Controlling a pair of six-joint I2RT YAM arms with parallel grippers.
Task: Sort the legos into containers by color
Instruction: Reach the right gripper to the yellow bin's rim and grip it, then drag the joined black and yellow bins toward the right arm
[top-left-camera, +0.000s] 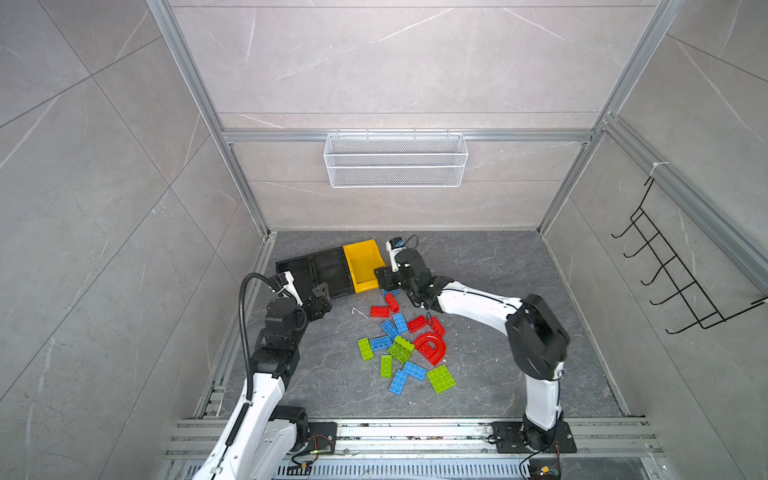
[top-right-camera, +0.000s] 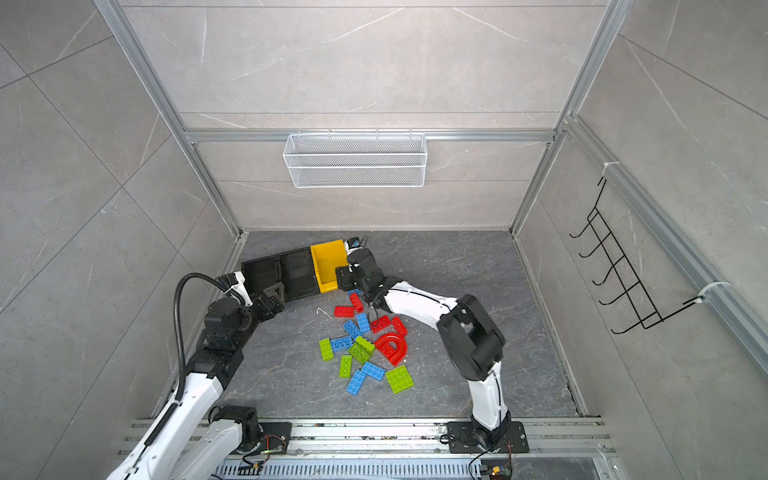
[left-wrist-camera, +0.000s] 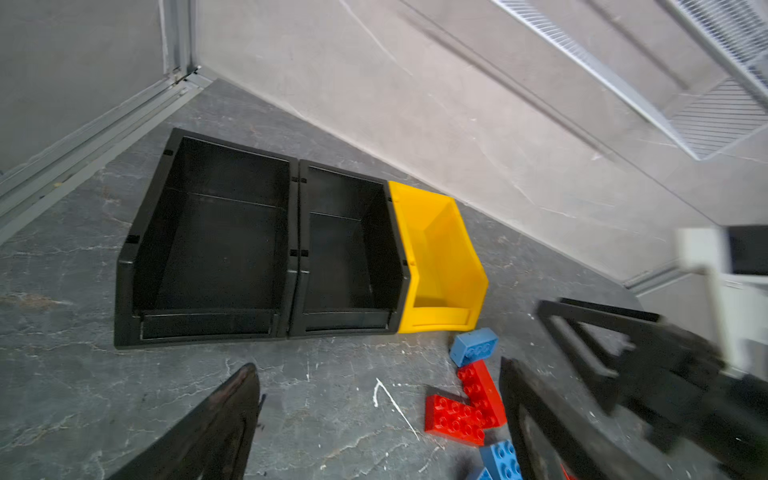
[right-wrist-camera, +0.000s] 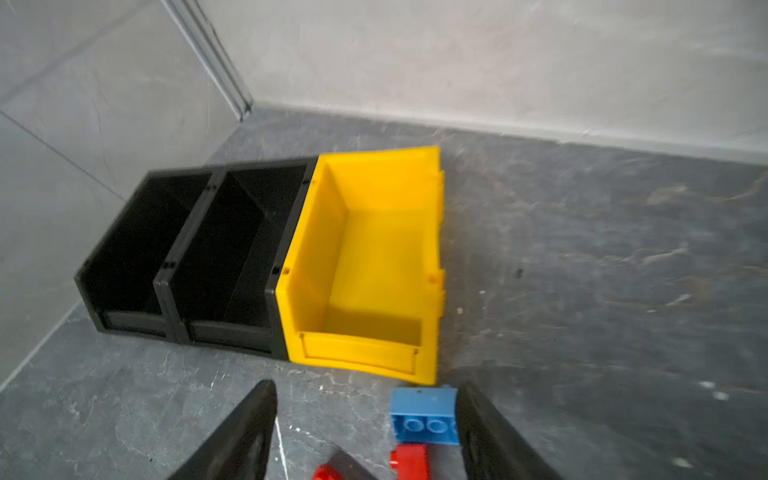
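- Mostly the legos lie loose in one heap on the dark, marbled counter (top-left-camera: 498, 257), all outside the bins: studded plastic bricks in blue, red and lime green.
- One small blue brick (right-wrist-camera: 424, 415) lies on its side just before the front lip of the yellow bin (right-wrist-camera: 286, 291), with two round studs facing the right wrist camera. A red brick (right-wrist-camera: 409, 461) lies right beside it.
- The right pincer (right-wrist-camera: 365, 399) hangs over that blue brick with its jaws apart. One finger (right-wrist-camera: 490, 436) appears to touch the brick's end and the other stands well clear, so nothing is clamped.
- The left pincer (left-wrist-camera: 376, 370) is apart too, with nothing held between its fingers, near the front of the middle black bin (left-wrist-camera: 349, 328).
- The bins stand in a row, touching side by side: the outer black bin (left-wrist-camera: 124, 266), the middle black bin, then the yellow bin, each with a low, sloped front.
- Two flat red bricks (left-wrist-camera: 457, 415) meet in an L close to the small blue brick.
- In a top view, a red arch piece (top-left-camera: 432, 347) lies flat at the heap's right edge, touching a chunky green block (top-left-camera: 401, 349).
- A wide green brick (top-left-camera: 440, 378) and a long blue brick (top-left-camera: 398, 381) lie at the heap's near edge.
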